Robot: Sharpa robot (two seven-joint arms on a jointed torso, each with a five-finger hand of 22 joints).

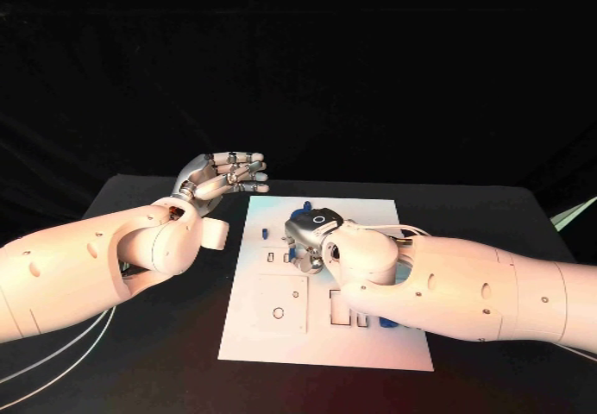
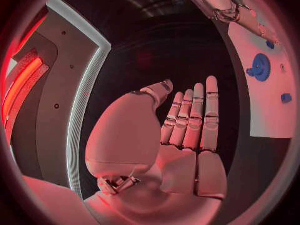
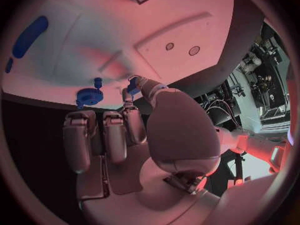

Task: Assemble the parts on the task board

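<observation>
On task board (image 1: 326,332), three blue parts (image 3: 89,96) near right hand (image 1: 311,237).

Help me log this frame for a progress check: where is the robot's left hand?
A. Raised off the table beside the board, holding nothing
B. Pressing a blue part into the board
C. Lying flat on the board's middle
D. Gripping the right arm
A: the left hand hangs open beside the white board, its fingers holding nothing.
</observation>
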